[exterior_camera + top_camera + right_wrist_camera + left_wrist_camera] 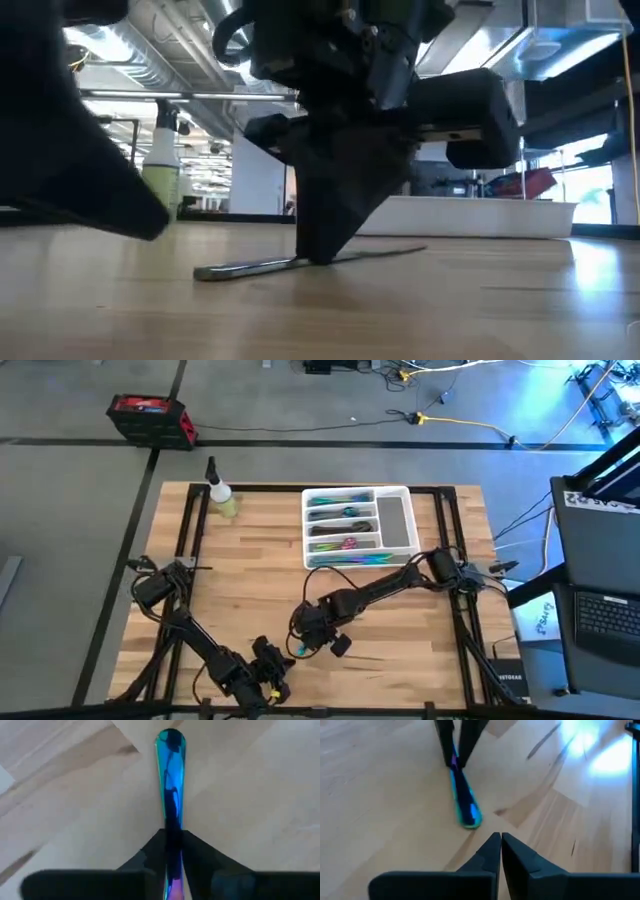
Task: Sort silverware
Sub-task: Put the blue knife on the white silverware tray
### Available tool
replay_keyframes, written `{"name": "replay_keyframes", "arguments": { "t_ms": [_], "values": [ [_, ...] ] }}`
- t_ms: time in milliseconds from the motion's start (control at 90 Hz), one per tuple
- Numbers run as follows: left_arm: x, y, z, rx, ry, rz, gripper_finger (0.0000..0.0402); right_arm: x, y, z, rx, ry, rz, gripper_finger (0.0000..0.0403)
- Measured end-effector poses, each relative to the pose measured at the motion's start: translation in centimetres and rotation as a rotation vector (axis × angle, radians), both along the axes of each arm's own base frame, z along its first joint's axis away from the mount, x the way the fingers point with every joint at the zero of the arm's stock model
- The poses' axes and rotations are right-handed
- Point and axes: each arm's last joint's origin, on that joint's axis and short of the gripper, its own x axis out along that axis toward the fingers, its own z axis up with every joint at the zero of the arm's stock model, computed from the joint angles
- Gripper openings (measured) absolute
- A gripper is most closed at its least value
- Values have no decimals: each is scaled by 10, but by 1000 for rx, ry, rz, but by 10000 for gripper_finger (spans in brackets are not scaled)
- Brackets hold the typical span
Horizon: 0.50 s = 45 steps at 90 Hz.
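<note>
Between the right jaws, closed on its handle, one utensil lay flat on the desk, its rounded end projecting ahead of the fingertips. The finish was iridescent, blue-teal shading to purple nearest the jaws; whether it was a knife or a spoon could not be told. The left jaws waited nearby, nearly shut and holding nothing. Well beyond the right jaws, the tray already held several pieces. No other loose piece showed on the desk, so sorting appeared almost complete.

iridescent blue utensil flat on wood, other silverware trayed
</note>
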Motion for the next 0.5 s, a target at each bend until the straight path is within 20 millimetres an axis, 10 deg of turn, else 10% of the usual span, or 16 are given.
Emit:
{"name": "replay_keyframes", "arguments": {
  "t_ms": [500],
  "values": [
    [3, 3, 0, 2, 8, 5, 0, -8, -10, 0, -50, 118, -165, 2]
  ]
}}
